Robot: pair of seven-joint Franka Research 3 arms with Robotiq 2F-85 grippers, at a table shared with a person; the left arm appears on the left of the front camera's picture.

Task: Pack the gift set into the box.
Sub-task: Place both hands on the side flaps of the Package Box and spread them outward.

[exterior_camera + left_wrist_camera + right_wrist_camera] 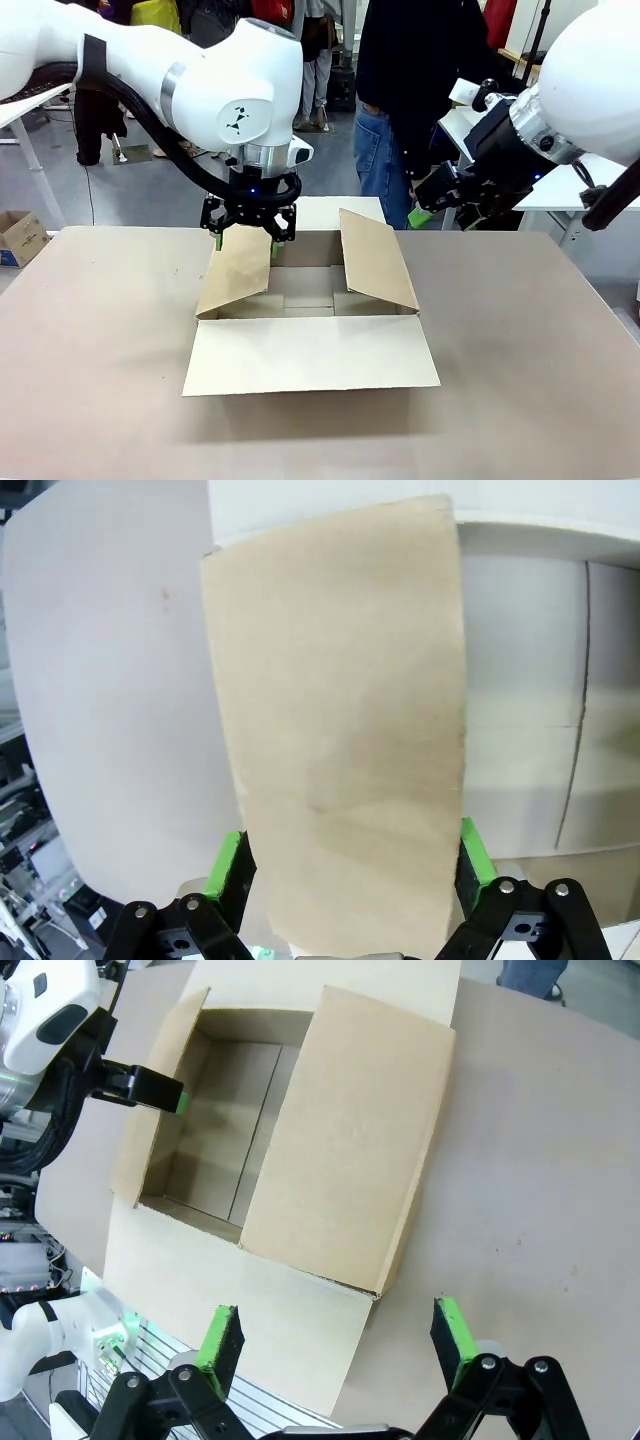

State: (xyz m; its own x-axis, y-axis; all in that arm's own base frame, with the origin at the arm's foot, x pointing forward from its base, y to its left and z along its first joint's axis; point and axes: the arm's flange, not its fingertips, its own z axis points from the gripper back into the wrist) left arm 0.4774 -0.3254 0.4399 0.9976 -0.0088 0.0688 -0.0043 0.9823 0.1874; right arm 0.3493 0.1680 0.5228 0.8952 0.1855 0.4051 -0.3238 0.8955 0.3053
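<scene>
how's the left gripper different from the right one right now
The left gripper is down at the box, its fingers flanking the left flap; the right gripper hangs off to the side with nothing between its fingers. The left points straight down, the right slants inward. Both are open with green pads.

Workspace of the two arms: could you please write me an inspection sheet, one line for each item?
Surface: brown table, flat, no spill seen.
Job's things: box at the middle, top open, inside looks bare.
Clutter: nothing seen.
Grippers: left gripper astride the left flap, one pad at either edge, grip cannot be told; right gripper open off to the right of the box, holding nothing.
Cables: black hose along the left arm, off the table.
Surroundings: person at the far side; small cardboard box on the floor.
</scene>
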